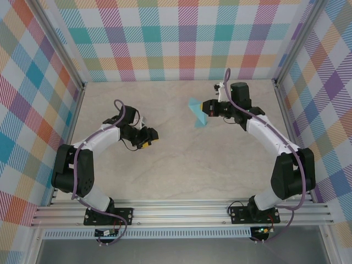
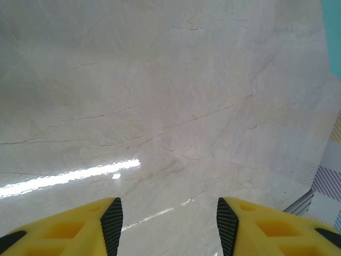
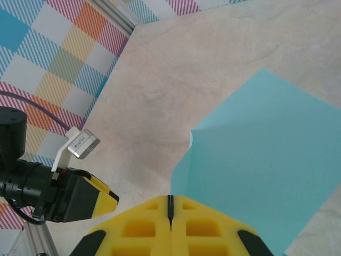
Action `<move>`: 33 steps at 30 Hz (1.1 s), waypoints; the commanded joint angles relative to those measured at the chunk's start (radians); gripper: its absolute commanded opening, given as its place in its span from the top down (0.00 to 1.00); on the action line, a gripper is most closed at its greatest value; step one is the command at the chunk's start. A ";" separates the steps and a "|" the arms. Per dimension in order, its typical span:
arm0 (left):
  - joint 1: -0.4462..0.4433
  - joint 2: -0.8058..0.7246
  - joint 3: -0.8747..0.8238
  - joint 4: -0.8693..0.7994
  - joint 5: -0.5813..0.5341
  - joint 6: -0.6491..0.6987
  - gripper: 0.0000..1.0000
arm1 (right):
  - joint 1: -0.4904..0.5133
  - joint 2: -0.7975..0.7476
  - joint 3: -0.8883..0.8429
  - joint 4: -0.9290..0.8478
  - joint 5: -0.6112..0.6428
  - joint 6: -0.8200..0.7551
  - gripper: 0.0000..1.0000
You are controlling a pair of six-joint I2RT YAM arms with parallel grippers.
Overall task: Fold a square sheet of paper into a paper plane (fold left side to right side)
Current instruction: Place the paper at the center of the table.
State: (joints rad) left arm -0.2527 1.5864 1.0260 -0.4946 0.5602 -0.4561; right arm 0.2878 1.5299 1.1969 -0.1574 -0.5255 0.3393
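The square sheet of paper (image 1: 197, 112) is turquoise and hangs at the tips of my right gripper (image 1: 208, 110), right of the table's middle. In the right wrist view the sheet (image 3: 266, 160) spreads away to the right of the right gripper (image 3: 170, 198). That gripper's yellow fingers are pressed together on the sheet's near corner. One edge of the sheet has a small kink. My left gripper (image 1: 149, 138) sits low over bare table on the left, open, with nothing between its pads (image 2: 113, 224). A sliver of the paper (image 2: 332, 32) shows at the left wrist view's top right.
The marble-look tabletop (image 1: 176, 165) is walled by checked panels (image 1: 181, 38) at the back and both sides, with metal posts in the corners. An aluminium rail (image 1: 181, 212) runs along the near edge. In the right wrist view the left arm's gripper (image 3: 88, 197) shows at lower left.
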 commanded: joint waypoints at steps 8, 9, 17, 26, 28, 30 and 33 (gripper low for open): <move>0.015 0.003 0.031 -0.009 0.013 0.007 0.48 | 0.007 -0.004 -0.233 0.250 0.061 0.111 1.00; 0.015 0.003 0.030 -0.009 0.012 0.006 0.48 | 0.011 -0.002 -0.261 0.277 0.073 0.121 1.00; -0.012 0.004 0.028 0.026 0.022 -0.027 0.47 | 0.022 -0.007 -0.401 0.291 0.085 0.130 0.77; -0.162 0.111 0.003 0.367 0.048 -0.271 0.45 | 0.020 -0.007 -0.285 0.004 0.189 -0.021 0.50; -0.194 0.158 0.008 0.453 0.044 -0.331 0.44 | 0.019 0.002 -0.272 -0.027 0.195 -0.025 0.48; -0.228 0.209 0.028 0.520 0.043 -0.382 0.43 | 0.018 0.003 -0.270 -0.036 0.202 -0.021 0.46; -0.265 0.282 0.092 0.562 0.037 -0.415 0.41 | 0.017 -0.017 -0.265 -0.067 0.245 -0.013 0.41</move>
State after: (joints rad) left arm -0.4870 1.8263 1.0615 -0.0540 0.5926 -0.7837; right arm 0.3027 1.5284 0.9112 -0.1478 -0.3225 0.3504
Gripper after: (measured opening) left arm 0.585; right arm 0.583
